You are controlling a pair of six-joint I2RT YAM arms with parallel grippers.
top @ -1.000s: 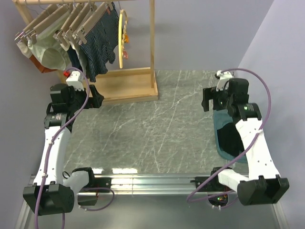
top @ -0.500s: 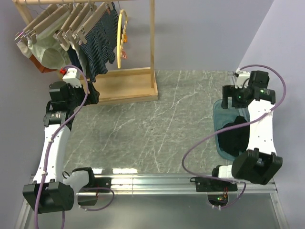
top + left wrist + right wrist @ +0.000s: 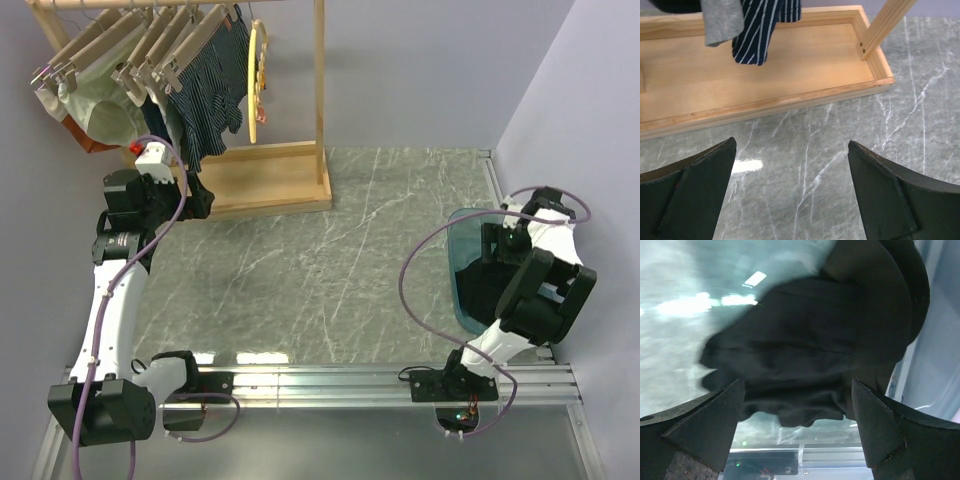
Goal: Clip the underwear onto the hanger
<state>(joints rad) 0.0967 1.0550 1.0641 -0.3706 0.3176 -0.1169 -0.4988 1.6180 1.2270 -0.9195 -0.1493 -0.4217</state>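
Lavender walls (image 3: 430,70), grey, apparently marble tabletop (image 3: 330,270), wooden clothes rack (image 3: 320,90)

The yellow hanger (image 3: 257,90) hangs on the wooden rack (image 3: 321,100) at far left, just right of the striped shorts (image 3: 205,95). The left gripper (image 3: 203,203) sits near the rack's base. At right, the right arm (image 3: 540,290) folds over the black underwear (image 3: 478,290), which lies in a teal tray (image 3: 461,228).
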